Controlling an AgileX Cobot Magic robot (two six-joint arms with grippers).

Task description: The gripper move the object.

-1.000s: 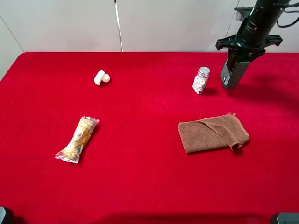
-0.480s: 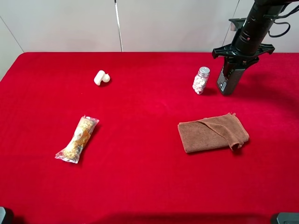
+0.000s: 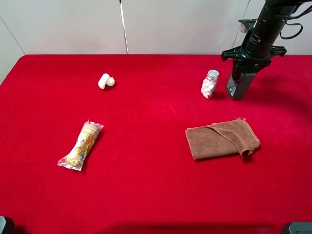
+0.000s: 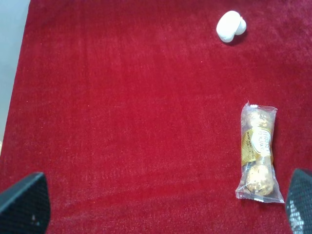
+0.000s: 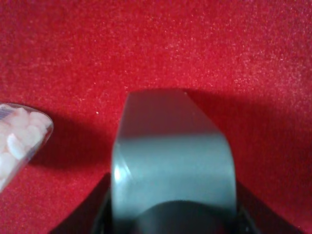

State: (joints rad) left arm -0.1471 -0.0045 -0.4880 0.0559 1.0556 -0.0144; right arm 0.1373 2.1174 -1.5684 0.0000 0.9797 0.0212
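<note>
Across the whole high view, a table [image 3: 146,195] is being covered by a red cloth, and everything else is being carried on it. At its far right corner a thick black arm [image 3: 267,24] is being held steeply down over the cloth. At the arm's end the right gripper [image 3: 243,64] is being kept clamped on the dark grey bottle [image 3: 237,84], which is being gripped at its upper end and held nearly upright, leaning slightly. In the right wrist view the bottle's flat grey side is being flanked by the black jaws, pressed against both of its edges. Its base is being rested on the cloth. Nearer the front, well apart from the bottle, a brown towel [image 3: 222,139] is being shown lying folded flat. On the left half a clear snack packet [image 3: 81,145] is being shown lying lengthwise, well apart from the rest. Just beside the bottle, on its left in the high view and not touching it, a clear jar of white pills [image 3: 209,84] is being shown standing upright. Toward the far left a small white object [image 3: 106,81] is being shown lying on the cloth. The left gripper [image 4: 161,209] is being seen only in its own wrist view, where its dark fingertips [image 4: 24,204] are being held wide apart above the cloth, gripping nothing
</note>
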